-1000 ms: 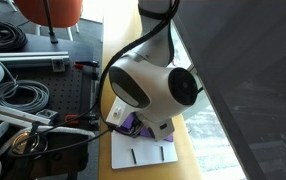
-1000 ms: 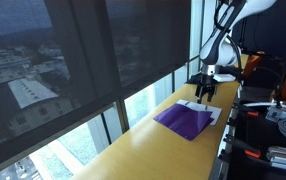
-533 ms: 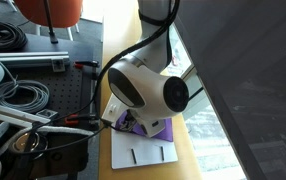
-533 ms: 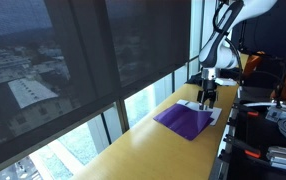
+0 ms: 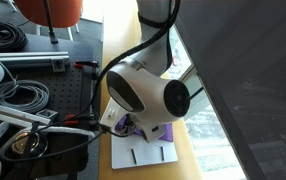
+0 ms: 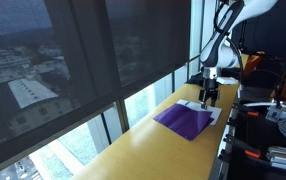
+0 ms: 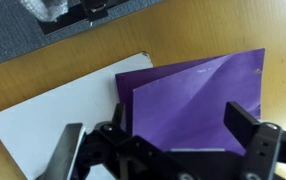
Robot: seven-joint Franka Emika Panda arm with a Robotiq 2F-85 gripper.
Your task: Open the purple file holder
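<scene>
Wrist section of the arm (image 5: pixel 148 92) has turned slightly and sits a touch lower than a second ago; folder and board are unmoved. The gripper (image 6: pixel 209 97) hangs over one end of the purple file holder (image 6: pixel 186 120), which lies flat on the yellow wooden table (image 6: pixel 153 155). In the wrist view the gripper (image 7: pixel 158 128) has its dark fingers (image 7: pixel 71 150) spread wide, nothing pinched; whether they touch the folder, cannot tell. The purple file holder (image 7: pixel 198 95) is thin, matte and roughly square, with two offset layers and faint creases. It partly overlaps a smooth flat white board (image 7: pixel 53 120) at its 9 o'clock. In an exterior view the white board (image 5: pixel 143 153) shows two short dark slits. Grey carpet (image 7: pixel 3 30) lies at 11 o'clock.
</scene>
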